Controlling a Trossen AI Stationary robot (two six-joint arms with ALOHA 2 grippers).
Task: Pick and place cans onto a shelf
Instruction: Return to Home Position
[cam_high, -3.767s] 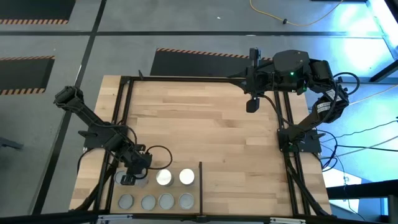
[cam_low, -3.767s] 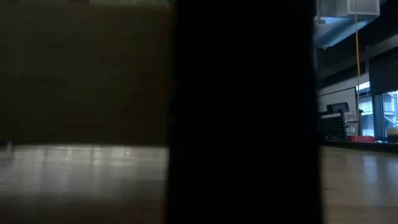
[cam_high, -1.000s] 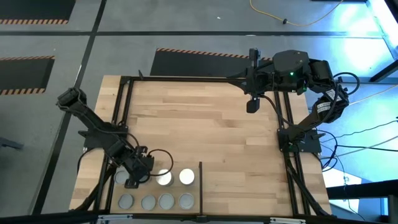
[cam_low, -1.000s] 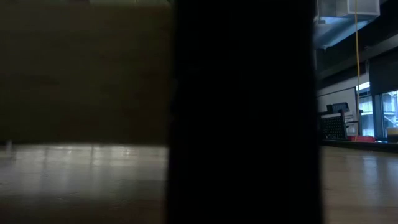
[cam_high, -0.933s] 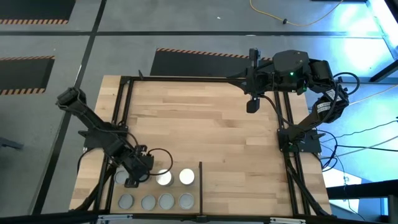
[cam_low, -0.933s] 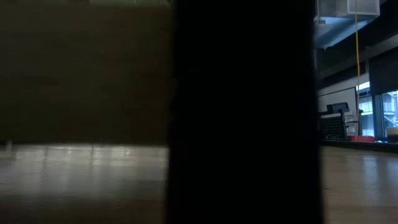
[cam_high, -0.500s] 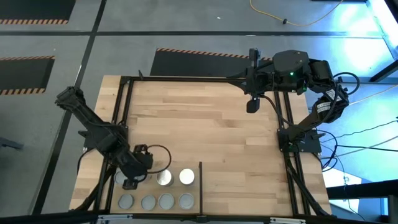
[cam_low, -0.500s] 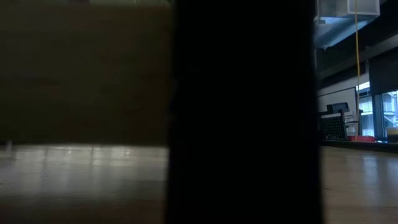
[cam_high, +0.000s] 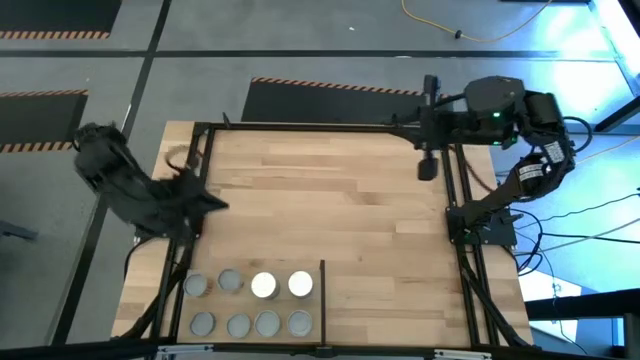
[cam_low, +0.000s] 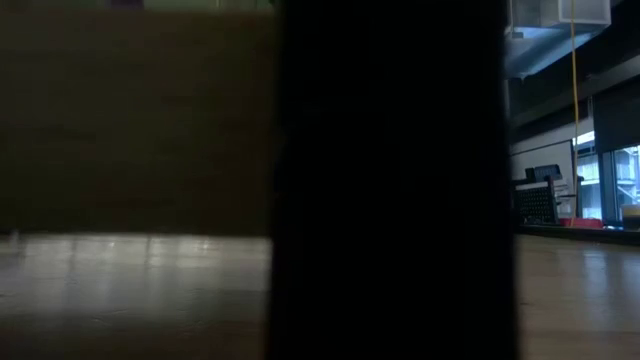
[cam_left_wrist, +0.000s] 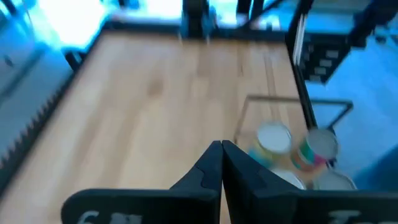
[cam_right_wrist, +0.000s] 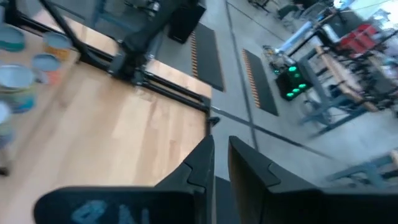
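Note:
Eight cans stand upright in two rows on the shelf board (cam_high: 250, 303) at the near left, left of the thin black divider bar (cam_high: 322, 298). Two cans have white tops (cam_high: 263, 285) (cam_high: 300, 284); the others have grey tops, such as one can (cam_high: 229, 281). Some cans also show in the left wrist view (cam_left_wrist: 273, 138). My left gripper (cam_high: 212, 204) (cam_left_wrist: 221, 163) is shut and empty, drawn back above the table's left edge, far side of the cans. My right gripper (cam_high: 428, 168) (cam_right_wrist: 221, 155) is slightly open and empty, high at the far right.
A black metal frame (cam_high: 300, 126) runs around the planked tabletop (cam_high: 330, 200), whose middle is bare wood. In the low view a broad dark shape (cam_low: 390, 180) blocks most of the picture. The floor lies beyond the far edge.
My left gripper has risen from the back row of cans and swung toward the table's far left edge. A grey-topped can now shows where it stood. My right gripper has shifted a little toward the table's right edge.

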